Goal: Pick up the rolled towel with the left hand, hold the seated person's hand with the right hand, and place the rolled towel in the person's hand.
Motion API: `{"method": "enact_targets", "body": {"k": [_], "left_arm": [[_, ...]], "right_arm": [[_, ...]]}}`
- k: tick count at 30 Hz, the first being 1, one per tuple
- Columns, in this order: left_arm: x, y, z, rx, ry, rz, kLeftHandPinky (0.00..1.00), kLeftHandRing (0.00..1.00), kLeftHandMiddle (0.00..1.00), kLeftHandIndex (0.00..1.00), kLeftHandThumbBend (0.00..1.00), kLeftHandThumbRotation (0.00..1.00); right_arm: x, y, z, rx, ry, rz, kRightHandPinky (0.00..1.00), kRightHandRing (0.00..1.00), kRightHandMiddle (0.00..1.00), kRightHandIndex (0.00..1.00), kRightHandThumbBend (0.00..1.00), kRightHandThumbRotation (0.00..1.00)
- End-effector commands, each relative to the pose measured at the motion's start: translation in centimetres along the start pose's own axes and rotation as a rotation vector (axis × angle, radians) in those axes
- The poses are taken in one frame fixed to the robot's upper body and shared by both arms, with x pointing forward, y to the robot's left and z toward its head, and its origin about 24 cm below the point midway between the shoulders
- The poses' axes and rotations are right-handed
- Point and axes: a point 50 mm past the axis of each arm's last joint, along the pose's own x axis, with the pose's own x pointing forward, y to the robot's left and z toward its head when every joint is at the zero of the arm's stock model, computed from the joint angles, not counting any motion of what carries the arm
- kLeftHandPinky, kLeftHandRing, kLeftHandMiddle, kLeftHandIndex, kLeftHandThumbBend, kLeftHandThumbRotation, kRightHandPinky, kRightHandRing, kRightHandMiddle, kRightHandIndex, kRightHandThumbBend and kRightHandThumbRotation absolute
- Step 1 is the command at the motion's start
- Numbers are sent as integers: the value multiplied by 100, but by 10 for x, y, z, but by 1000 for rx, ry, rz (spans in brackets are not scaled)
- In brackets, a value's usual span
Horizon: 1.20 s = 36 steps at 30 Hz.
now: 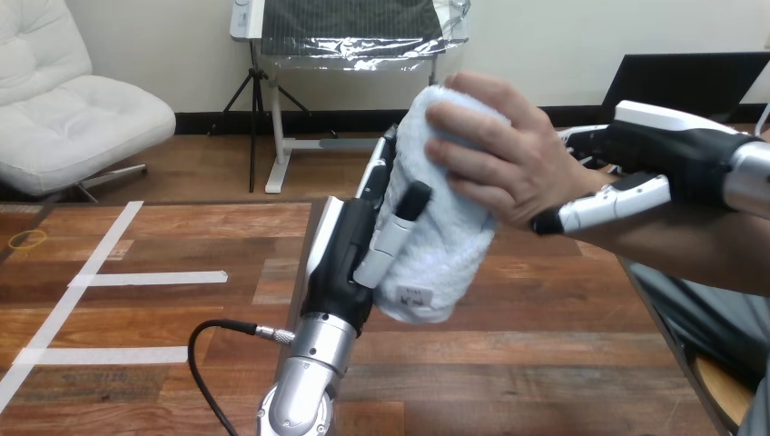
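A white rolled towel [439,232] stands upright above the table's middle. My left hand [350,254] is opening around it from its left side, thumb across the towel's front and fingers behind it. The person's hand [501,154] comes in from the right and lies over the towel's top, fingers curled onto it. My right hand [654,154] reaches in from the right edge at the person's wrist, its thumb curled under the wrist and its fingers behind it.
The wooden table [163,354] carries white tape lines [150,278] on its left half. A yellow ring [27,239] lies near the far left edge. The person's forearm [681,250] and lap fill the lower right.
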Motion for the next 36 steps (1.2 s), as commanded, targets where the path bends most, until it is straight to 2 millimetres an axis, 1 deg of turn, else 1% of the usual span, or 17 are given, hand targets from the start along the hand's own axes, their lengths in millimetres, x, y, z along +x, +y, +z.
{"method": "enact_targets", "body": {"k": [1, 8, 13, 20, 27, 36], "left_arm": [[3, -7, 10, -17, -32, 4, 100, 100, 100, 100, 100, 100], [2, -4, 10, -11, -15, -2, 100, 100, 100, 100, 100, 100], [1, -2, 10, -3, -6, -5, 100, 100, 100, 100, 100, 100], [-2, -1, 10, -18, -2, 5, 100, 100, 100, 100, 100, 100], [-5, -2, 9, -77, -1, 37, 100, 100, 100, 100, 100, 100], [-7, -2, 10, -105, 0, 71, 100, 100, 100, 100, 100, 100]], "right_arm": [[-3, -1, 7, 19, -72, -35, 77, 90, 93, 95, 100, 73], [-6, 0, 6, 53, -100, -56, 79, 93, 95, 97, 100, 76], [-7, 1, 5, 64, -111, -71, 82, 95, 96, 98, 100, 79], [-8, 0, 3, 129, -140, -101, 86, 96, 97, 100, 100, 80], [-10, 0, 3, 132, -165, -130, 86, 95, 96, 99, 100, 84], [-13, -1, 4, 168, -207, -148, 85, 95, 95, 99, 100, 87]]}}
